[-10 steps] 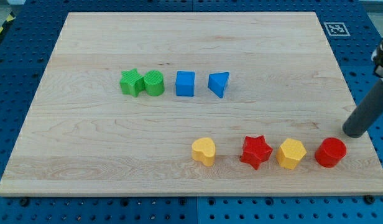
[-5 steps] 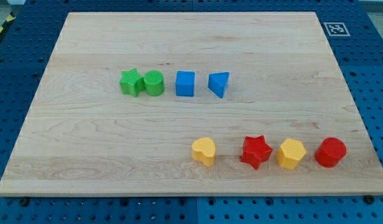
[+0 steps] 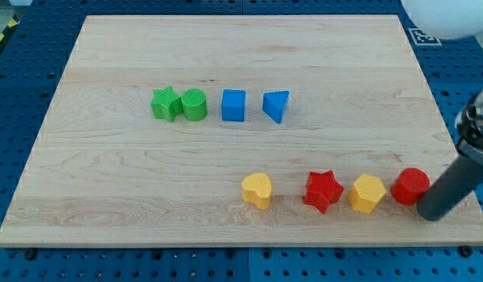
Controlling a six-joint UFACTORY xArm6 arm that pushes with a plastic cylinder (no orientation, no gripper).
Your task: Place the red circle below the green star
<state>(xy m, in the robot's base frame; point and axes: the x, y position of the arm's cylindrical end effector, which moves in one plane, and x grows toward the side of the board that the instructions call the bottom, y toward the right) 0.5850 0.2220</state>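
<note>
Red circle (image 3: 408,186): short red cylinder, flat on the board, near the view's bottom right, last in the bottom row, partly hidden on its right side.
Green star (image 3: 165,103): ridged green star, lying flat, upper left of the board, well apart from red circle, far up and left of it.

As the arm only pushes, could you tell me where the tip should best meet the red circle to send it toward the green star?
Press its round side wall from the view's right. My tip already sits there, against the red circle; the green star lies far to the view's left.
</note>
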